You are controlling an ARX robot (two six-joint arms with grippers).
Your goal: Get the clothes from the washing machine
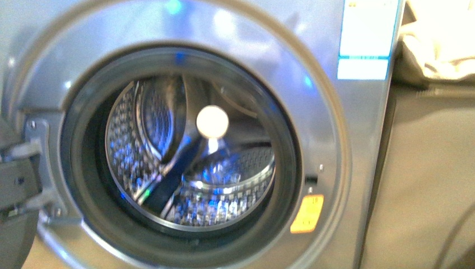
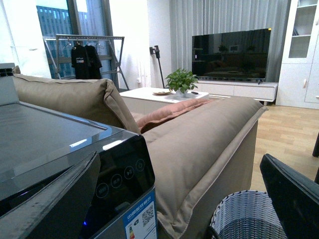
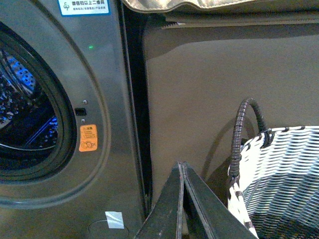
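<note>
Living-room setting: one beige sofa (image 2: 209, 134) flanks one washing machine (image 1: 364, 140), door open, one perforated drum (image 1: 190, 168) showing no clothes. One woven basket (image 3: 284, 184) stands beside it. Right end effector (image 3: 182, 199) pressed closed, empty; left end effector (image 2: 164, 199) spread wide.

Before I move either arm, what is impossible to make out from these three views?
- Clothes: none visible in the perforated steel drum in the blurred front view; its lower wall shows bare through the door opening.
- Grey-and-white woven basket: contents cut off by the frame edge in both wrist views.
- Left pincer: only two dark edges show at the frame corners.
- Right pincer: fingers meet, nothing visible between them.
- Grey metallic washing machine: orange sticker text too blurred to read.
</note>
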